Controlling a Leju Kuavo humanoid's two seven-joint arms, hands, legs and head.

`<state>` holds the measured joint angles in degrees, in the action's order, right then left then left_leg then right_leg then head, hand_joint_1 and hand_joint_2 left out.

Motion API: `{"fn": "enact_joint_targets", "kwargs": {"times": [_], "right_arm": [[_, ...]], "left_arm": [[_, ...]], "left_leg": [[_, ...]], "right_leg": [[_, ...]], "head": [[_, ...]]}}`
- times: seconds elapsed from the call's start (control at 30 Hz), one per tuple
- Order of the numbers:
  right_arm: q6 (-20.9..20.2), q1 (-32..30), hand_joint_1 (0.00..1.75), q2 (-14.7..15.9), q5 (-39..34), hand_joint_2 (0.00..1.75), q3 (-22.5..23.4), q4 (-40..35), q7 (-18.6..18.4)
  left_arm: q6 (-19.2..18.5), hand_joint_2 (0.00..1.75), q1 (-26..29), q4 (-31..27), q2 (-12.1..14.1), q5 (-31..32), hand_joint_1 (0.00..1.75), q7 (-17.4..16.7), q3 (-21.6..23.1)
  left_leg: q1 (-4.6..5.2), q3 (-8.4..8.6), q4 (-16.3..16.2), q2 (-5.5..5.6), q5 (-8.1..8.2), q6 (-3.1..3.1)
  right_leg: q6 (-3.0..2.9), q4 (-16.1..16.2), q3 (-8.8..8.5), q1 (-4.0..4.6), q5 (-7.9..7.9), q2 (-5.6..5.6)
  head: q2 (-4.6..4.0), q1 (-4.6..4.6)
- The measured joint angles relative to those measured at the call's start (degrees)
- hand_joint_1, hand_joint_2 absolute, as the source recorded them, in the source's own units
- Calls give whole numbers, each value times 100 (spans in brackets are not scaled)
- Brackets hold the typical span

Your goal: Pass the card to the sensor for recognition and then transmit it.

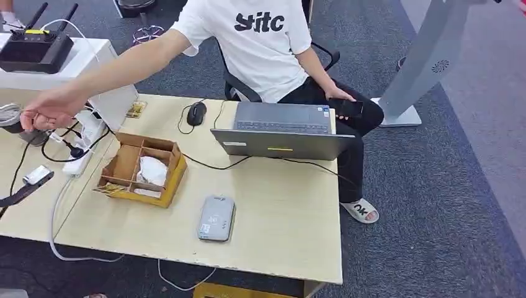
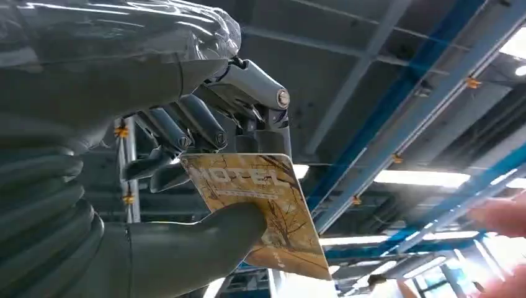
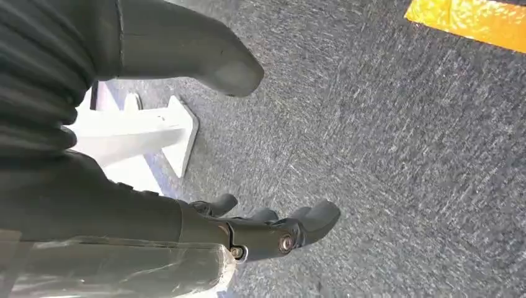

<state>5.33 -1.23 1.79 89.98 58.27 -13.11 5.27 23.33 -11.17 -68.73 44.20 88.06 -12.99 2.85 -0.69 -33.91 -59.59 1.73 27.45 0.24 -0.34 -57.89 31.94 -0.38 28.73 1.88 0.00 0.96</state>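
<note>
In the left wrist view my left hand (image 2: 186,130) pinches a yellow-brown hotel card (image 2: 276,208) between its thumb and fingers, raised with the ceiling behind it. A person's fingertips (image 2: 503,214) come in close to the card, apart from it. In the head view that person's hand (image 1: 48,112) reaches out over the table's far left. The grey card sensor (image 1: 216,218) lies flat near the table's front edge. My right hand (image 3: 273,230) hangs over grey carpet, fingers apart and holding nothing.
A compartmented cardboard box (image 1: 141,169) stands left of the sensor. Behind them are an open laptop (image 1: 282,131), a black mouse (image 1: 196,113) and cables. The person in a white shirt (image 1: 257,43) sits behind the table (image 1: 291,211). A power strip (image 1: 84,146) lies at the left.
</note>
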Motion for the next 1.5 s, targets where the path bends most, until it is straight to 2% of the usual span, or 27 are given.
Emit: {"fn": "enact_joint_targets", "kwargs": {"times": [0.07,0.17,0.3,0.53,0.57,0.63,0.67,0.7,0.8,1.1,1.4,1.5], "right_arm": [[-4,50,0,6,0,175,-2,0,-122],[-13,115,0,33,0,175,-15,0,-170],[-17,116,0,55,0,175,-17,2,-186],[-96,155,0,63,0,175,-46,9,-146],[-96,156,0,66,0,175,-48,9,-146],[-96,158,0,72,0,175,-50,13,-129],[-94,156,0,77,0,175,-50,15,-124],[-88,154,0,83,0,175,-50,17,-124],[-87,154,0,94,0,175,-50,17,-127],[-87,150,0,98,0,175,-52,20,-146],[-87,148,0,98,0,175,-52,22,-146],[-87,147,0,98,0,175,-52,24,-126]], "left_arm": [[157,175,-546,529,-94,2,175,-154,731],[177,175,-1221,1125,-304,2,175,-317,1683],[240,175,-1758,1606,-514,2,175,-341,2401],[153,175,-2554,2302,-1132,2,175,-341,3532],[153,175,-2622,2340,-1211,2,127,-341,3634],[161,175,-2732,2464,-1335,4,127,-343,3778],[185,175,-2777,2501,-1382,2,0,-358,3830],[250,0,-2814,2536,-1425,2,0,-401,3882],[411,0,-2858,2611,-1519,2,0,-574,3992],[445,0,-2943,2762,-1642,2,0,-821,4160],[472,0,-2954,2812,-1642,2,0,-821,4167],[640,0,-2948,2810,-1646,2,0,-655,4160]], "left_leg": [[0,-1,0,9,-7,-3],[5,-2,0,11,-17,1],[7,-3,-5,-3,-17,2],[7,-5,-5,-2,-18,4],[7,-5,-5,-2,-18,4],[7,-5,-5,-8,-18,3],[7,-5,-5,-11,-18,3],[7,-5,-5,-12,-17,3],[7,-6,-5,-12,-17,3],[6,-7,-3,-13,-18,3],[6,-10,-4,-12,-18,3],[6,-9,-4,-11,-18,3]], "right_leg": [[0,0,-3,-1,-3,-11],[-3,-1,-20,-1,-11,-16],[6,2,-7,-4,-20,4],[7,3,-7,-9,-21,4],[7,2,-8,-9,-21,4],[7,1,-7,-9,-22,13],[6,1,-6,-9,-22,17],[6,1,-5,-9,-22,19],[6,1,1,-9,-22,20],[6,-2,1,-7,-22,20],[6,-1,2,-8,-22,17],[6,-1,2,-8,-22,17]], "head": [[0,2],[0,-4],[0,-2],[0,-2],[0,-2],[0,0],[0,-2],[0,-2],[0,0],[0,0],[0,-2],[0,0]]}}
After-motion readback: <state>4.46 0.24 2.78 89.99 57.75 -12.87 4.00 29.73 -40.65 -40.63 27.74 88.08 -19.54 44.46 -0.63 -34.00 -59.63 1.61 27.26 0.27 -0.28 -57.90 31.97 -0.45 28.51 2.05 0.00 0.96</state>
